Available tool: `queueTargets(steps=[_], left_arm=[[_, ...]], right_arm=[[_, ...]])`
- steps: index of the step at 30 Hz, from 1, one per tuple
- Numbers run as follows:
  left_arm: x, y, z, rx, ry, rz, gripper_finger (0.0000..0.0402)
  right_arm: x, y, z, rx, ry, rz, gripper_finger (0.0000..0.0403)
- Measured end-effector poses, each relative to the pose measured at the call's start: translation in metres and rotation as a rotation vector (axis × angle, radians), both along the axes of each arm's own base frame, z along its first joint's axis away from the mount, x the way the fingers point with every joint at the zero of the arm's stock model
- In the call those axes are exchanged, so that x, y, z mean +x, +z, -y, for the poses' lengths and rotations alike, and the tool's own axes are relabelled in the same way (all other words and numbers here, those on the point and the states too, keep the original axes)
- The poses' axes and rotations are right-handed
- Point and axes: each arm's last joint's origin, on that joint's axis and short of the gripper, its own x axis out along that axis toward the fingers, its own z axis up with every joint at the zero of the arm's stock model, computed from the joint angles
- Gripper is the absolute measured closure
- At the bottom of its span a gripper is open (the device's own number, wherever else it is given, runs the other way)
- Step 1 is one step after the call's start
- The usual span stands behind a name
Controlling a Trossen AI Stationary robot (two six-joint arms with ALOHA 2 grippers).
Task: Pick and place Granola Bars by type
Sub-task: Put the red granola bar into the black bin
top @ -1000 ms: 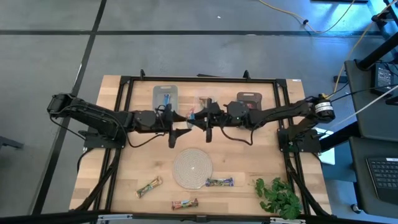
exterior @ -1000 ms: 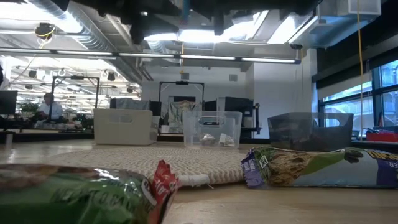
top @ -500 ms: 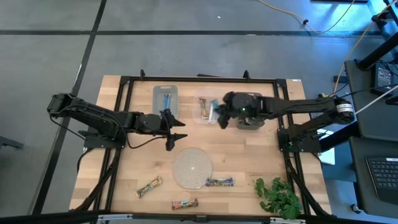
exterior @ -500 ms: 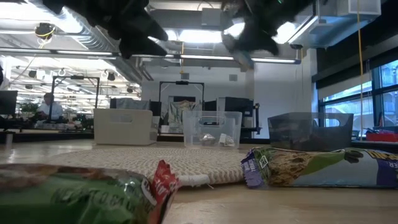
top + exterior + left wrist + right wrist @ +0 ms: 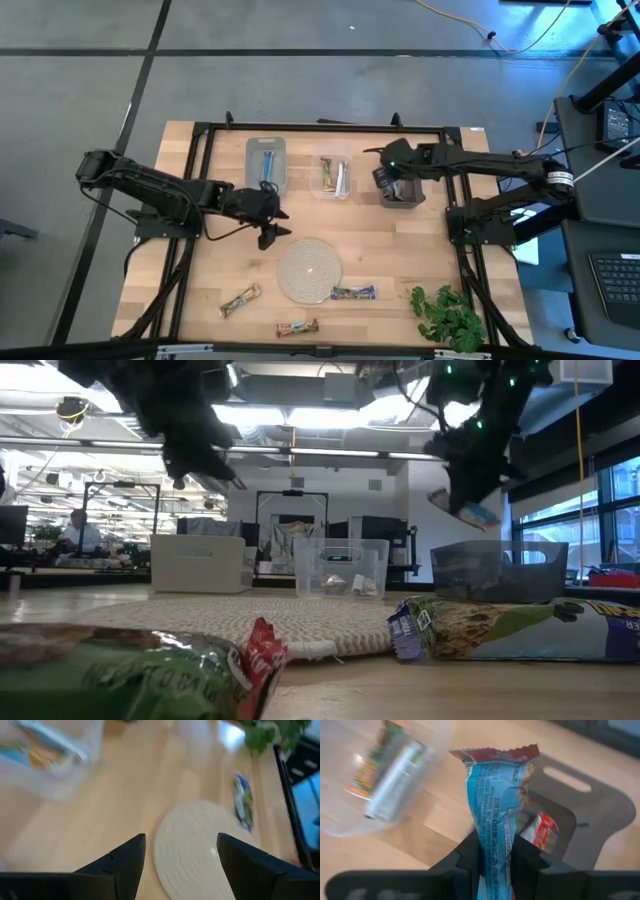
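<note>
Blue and red wrapping marks the bar (image 5: 496, 805) clamped upright between the fingers of the right claw (image 5: 495, 857), which hangs over the dark bin (image 5: 402, 190) at the far right of the row of three bins on the tabletop (image 5: 390, 255). That dark bin already holds at least one bar with red on its wrapper (image 5: 541, 831). Beside it the clear middle bin (image 5: 333, 176) holds tan and green bars, and the pale bin (image 5: 265, 160) to the left holds a blue one. Three bars are unsorted near the front edge: a tan-green one (image 5: 240, 299), a reddish one (image 5: 297, 327) and a blue-ended one (image 5: 353, 293) just beside the round woven mat (image 5: 308, 270). A leafy sprig (image 5: 448, 315) lies at the front right corner. The left claw (image 5: 268, 225) hovers with fingers spread apart between the pale bin and the mat, carrying nothing. The step in hand looks like the drop of the carried bar into the dark bin; that calls for lowering it inside the walls and spreading the fingers, while the left claw seems placed to go down for one of the front bars.
</note>
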Motion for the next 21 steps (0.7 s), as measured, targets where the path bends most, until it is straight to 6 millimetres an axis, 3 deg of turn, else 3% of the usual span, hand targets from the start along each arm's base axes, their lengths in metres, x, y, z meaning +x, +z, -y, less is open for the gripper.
queueTargets(steps=[8,16,21], left_arm=[[-0.013,-0.011,0.020,-0.067,-0.050,-0.157,0.0165],[-0.034,0.000,0.037,-0.018,0.010,-0.435,0.0165],[-0.044,0.007,0.048,-0.095,0.099,-0.511,0.0165]], right_arm=[[-0.006,-0.034,0.002,0.003,-0.011,0.002,0.0319],[-0.011,-0.044,0.002,0.010,-0.019,-0.023,0.0319],[-0.013,-0.045,0.004,0.013,-0.033,-0.030,0.0318]])
